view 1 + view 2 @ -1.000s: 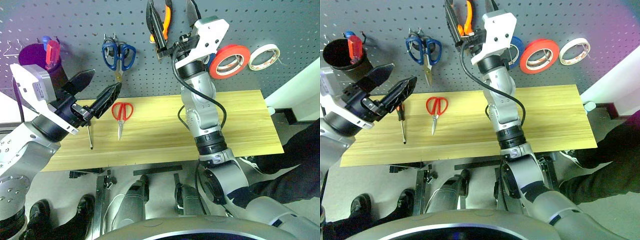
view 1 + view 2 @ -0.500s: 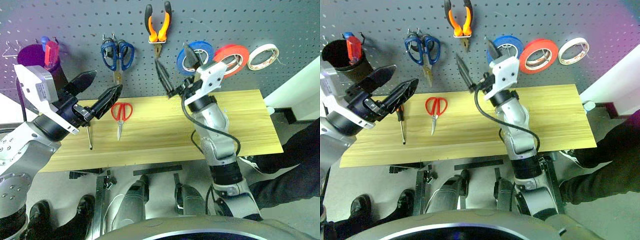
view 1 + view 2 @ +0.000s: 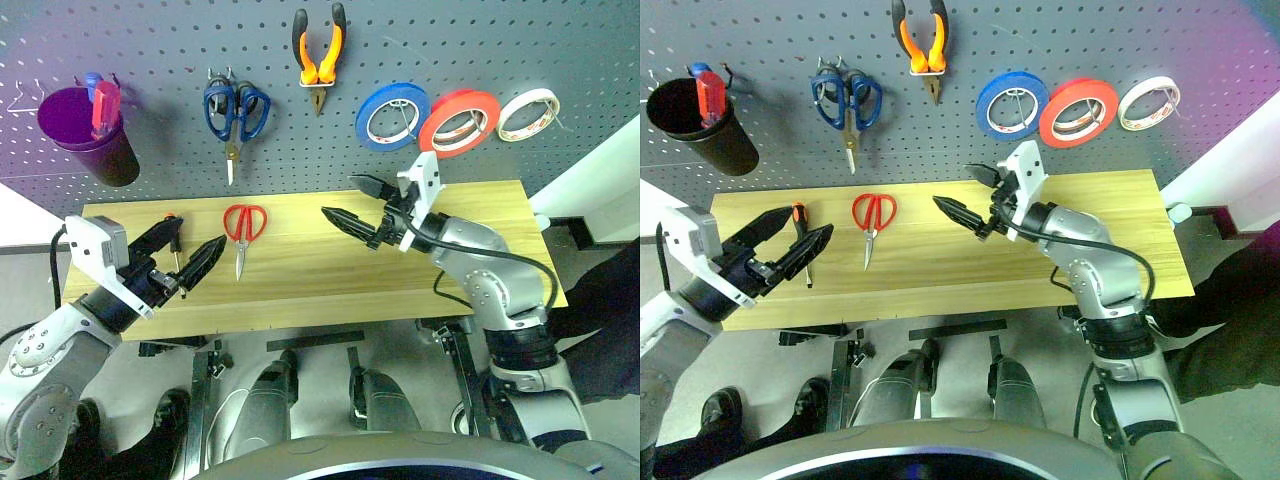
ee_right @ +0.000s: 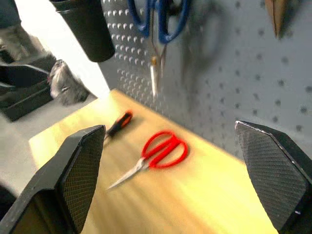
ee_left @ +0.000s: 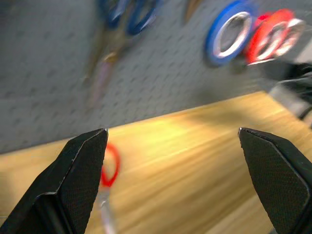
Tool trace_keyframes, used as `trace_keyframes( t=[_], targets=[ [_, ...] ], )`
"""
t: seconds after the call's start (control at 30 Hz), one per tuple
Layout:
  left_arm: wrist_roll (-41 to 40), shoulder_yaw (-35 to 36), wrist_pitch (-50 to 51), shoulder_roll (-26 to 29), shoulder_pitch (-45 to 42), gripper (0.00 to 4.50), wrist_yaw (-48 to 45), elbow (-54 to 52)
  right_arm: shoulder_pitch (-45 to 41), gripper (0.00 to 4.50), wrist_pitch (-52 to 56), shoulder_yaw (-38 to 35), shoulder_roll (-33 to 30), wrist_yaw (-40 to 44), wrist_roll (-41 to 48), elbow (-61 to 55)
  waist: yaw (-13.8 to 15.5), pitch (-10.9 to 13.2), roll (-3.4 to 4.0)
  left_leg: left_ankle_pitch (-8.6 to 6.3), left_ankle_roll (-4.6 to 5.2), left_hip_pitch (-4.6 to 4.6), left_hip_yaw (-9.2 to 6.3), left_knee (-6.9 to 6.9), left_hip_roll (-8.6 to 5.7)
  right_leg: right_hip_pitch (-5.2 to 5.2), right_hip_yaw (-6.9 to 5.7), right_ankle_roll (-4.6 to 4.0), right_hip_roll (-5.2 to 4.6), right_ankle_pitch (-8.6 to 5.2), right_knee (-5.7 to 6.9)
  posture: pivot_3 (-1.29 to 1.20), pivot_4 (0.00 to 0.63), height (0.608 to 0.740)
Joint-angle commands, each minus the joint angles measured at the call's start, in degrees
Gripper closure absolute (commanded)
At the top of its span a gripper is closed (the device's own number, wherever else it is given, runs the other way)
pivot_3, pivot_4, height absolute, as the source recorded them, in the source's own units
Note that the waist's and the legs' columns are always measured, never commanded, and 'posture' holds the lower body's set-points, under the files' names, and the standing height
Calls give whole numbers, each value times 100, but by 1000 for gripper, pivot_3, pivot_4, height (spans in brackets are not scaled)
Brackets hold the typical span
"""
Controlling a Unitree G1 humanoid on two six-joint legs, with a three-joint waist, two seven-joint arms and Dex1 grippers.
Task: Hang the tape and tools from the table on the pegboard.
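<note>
Two tools are left on the worktop [image 3: 480,250]: the red-handled scissors [image 3: 243,229] lie flat near its rear edge, left of the middle, blades toward the front edge, and the slim screwdriver [image 3: 800,240] lies just left of them near the left end. Both look light and rigid. The scissors probably lift best by a pinch across the pivot or the neck below the loops, leaving a loop free for a hook on the pegboard [image 3: 150,40]; the screwdriver by its orange-and-black handle, since the thin shaft may roll or slip. The pliers [image 3: 319,50] and the red-orange tape [image 3: 459,122] already hang. The left gripper [image 3: 178,259] hovers beside the screwdriver, fingers spread wide and empty; the right gripper [image 3: 358,203] sits over mid-worktop, likewise wide and holding nothing.
</note>
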Motion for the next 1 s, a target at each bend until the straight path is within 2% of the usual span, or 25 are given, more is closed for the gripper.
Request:
trace_keyframes(
  t=[0.03,0.13,0.2,0.33,0.43,0.57,0.9,1.0],
  targets=[
    [391,-218,-233,-405,-295,0,224,494,-30,16,116,-31,-321,422,148,-342,2,-2,3,-2,3,0,1,4,-1,4,0,0,-1,0,-1,54,295,740],
    [963,-552,-345,-733,-911,0,557,1110,-45,16,39,20,-462,531,13,-292,12,-4,-1,-9,15,-4,-1,35,-3,17,-7,1,-2,1,0,42,296,740],
    [1600,-766,-302,-744,-1192,0,938,1496,-107,16,54,-7,-490,545,-3,-261,1,-4,-1,-15,25,-15,-3,60,-4,17,-9,3,-2,1,3,27,298,740],
    [1832,-920,-312,-1074,-1517,0,1043,1981,-189,16,14,-91,-572,578,-50,-256,-21,-4,-1,-20,32,-15,9,72,-8,17,-8,4,-5,2,7,18,303,740],
    [2401,-1117,-404,-1272,-1841,0,1426,2405,-234,16,75,-98,-612,592,-19,-312,-12,-4,-1,-18,29,-15,7,71,-6,16,-10,4,-4,2,8,3,309,740],
    [2727,-1308,30,-1527,-2273,0,1876,2687,-290,16,381,-202,-733,752,279,-466,-10,-3,-2,-19,30,-16,5,74,-6,17,-12,5,-4,2,11,-12,320,740],
    [3300,-1546,1323,-1940,-2361,0,2663,2616,-547,16,773,-581,-1300,1388,778,-323,-76,-1,-2,-28,45,-16,9,74,-3,16,-11,7,-7,3,9,-37,349,740],
    [3258,-1491,1536,-2039,-2335,0,2609,2592,-690,16,898,-658,-1477,1592,874,-120,-118,1,-4,-33,53,-17,9,79,-4,19,-11,7,-10,3,8,-37,353,740]
  ],
)
